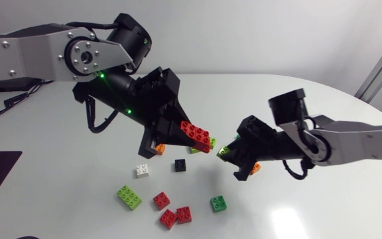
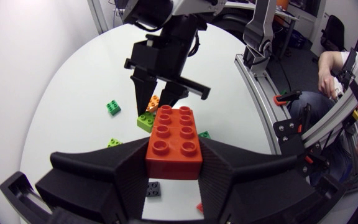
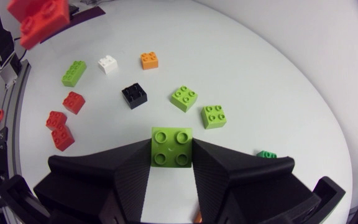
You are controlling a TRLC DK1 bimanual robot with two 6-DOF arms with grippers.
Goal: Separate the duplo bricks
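No legible text — none anywhere.

L arm (image 1: 38,50) enters from left edge, held high over table, wrist angled down toward the mid. L gripper (image 2: 174,163) is clamped on a red brick (image 2: 173,142), a finger on each side. R arm (image 1: 357,143) enters from right edge, lower, forearm approx level, pointing left. R gripper (image 3: 171,155) pinches a green brick (image 3: 171,147) at its tips. Grippers face each other near mid, tips close, not touching.
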